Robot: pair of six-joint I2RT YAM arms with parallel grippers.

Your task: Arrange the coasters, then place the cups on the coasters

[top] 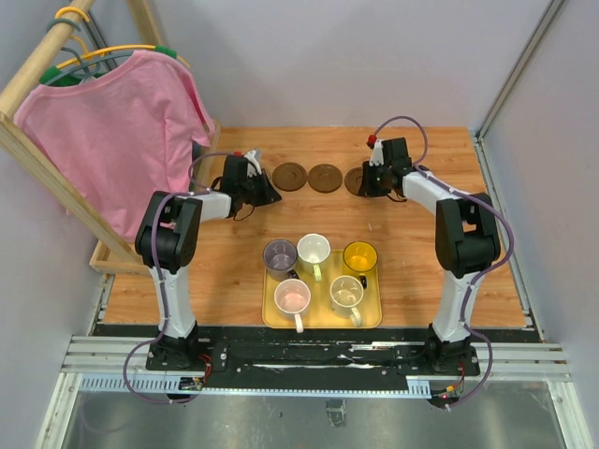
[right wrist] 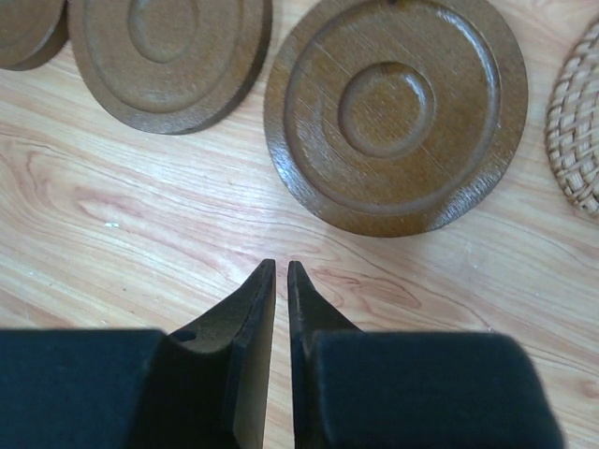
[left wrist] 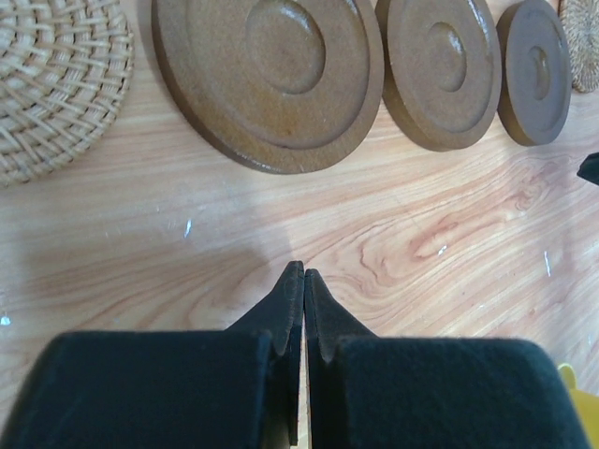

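Three dark wooden coasters [top: 290, 176] [top: 325, 177] [top: 355, 181] lie in a row at the back of the table. In the left wrist view they sit side by side [left wrist: 271, 75] [left wrist: 445, 65] [left wrist: 535, 70], with a woven tan coaster [left wrist: 56, 75] left of them. My left gripper [left wrist: 303, 271] [top: 270, 194] is shut and empty, just short of the leftmost wooden one. My right gripper [right wrist: 282, 267] [top: 367, 180] hovers before the rightmost wooden coaster [right wrist: 398, 112], its fingers a thin slit apart with nothing between them. Another woven coaster [right wrist: 576, 122] lies to its right. The grey-purple [top: 279, 254], cream [top: 313, 251], yellow [top: 359, 257], pink [top: 292, 296] and white-greenish [top: 346, 293] cups stand in the yellow tray [top: 271, 320].
A pink shirt [top: 122, 131] hangs on a wooden rack at the back left, over a wooden frame along the table's left side. Grey walls close the table on the right and at the back. The tray sits at the front centre between the two arm bases.
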